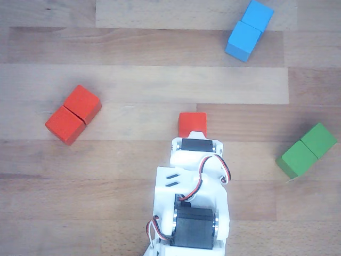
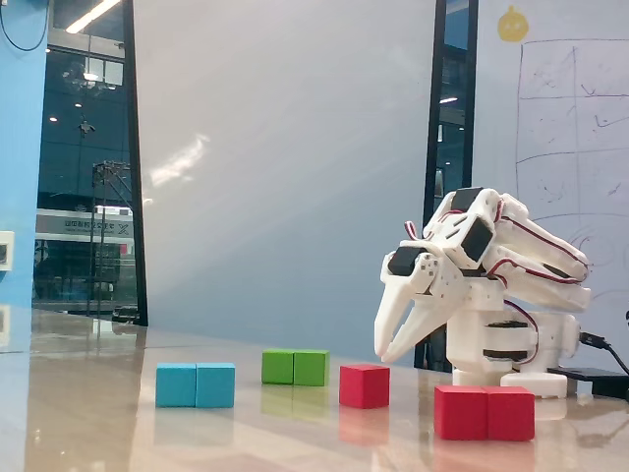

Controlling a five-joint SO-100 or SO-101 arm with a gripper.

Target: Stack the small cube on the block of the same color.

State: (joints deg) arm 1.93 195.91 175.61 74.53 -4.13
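Hidden and cut-off parts

In the other view the arm's white body covers the tool's fingertips and the near edge of the small cube [image 1: 192, 123], so contact cannot be judged; the arm itself runs off the bottom edge. In the fixed view the tool [image 2: 385, 352] shows side-on, its jaw gap unreadable.
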